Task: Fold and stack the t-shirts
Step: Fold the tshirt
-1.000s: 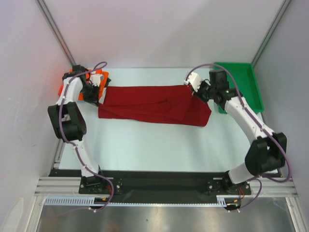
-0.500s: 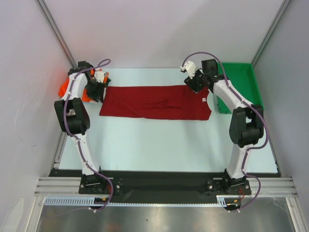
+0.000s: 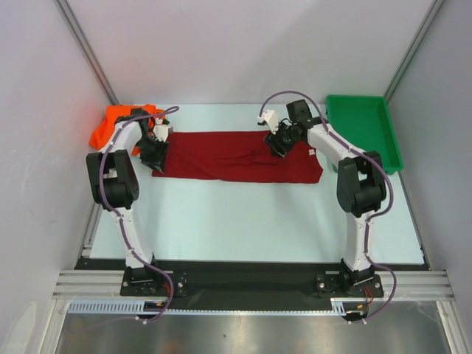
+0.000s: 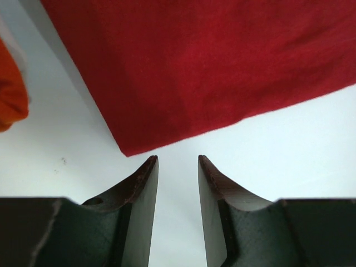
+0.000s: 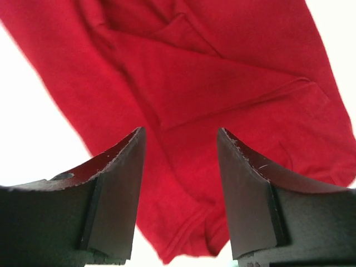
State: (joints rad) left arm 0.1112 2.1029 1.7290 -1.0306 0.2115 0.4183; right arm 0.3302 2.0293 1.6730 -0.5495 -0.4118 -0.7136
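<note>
Left hand (image 4: 177, 161): at the left end of the red shirt (image 3: 228, 156), just off its near-left corner. Fingers (image 4: 146, 183) parted to a narrow gap, nothing between them; only bare tabletop (image 3: 243, 214) shows in the gap. The shirt's corner lies just ahead of the fingertips, apart from them.

Right hand (image 5: 179, 133): over the red shirt, right of its middle, toward its far edge. Fingers (image 5: 125, 161) stand wider than the left hand's, with nothing clamped. Red cloth with a folded flap and a hem seam fills the wrist view behind them. Cannot tell whether the tips touch the cloth.

Red shirt: flat on the tabletop as a long band running left to right, with creases near its middle.

Orange shirt (image 3: 110, 125): bunched in a heap just beyond the red shirt's left end, on its far side.

Green tray (image 3: 365, 122): beyond the red shirt's right end, on its far side, apart from it.
</note>
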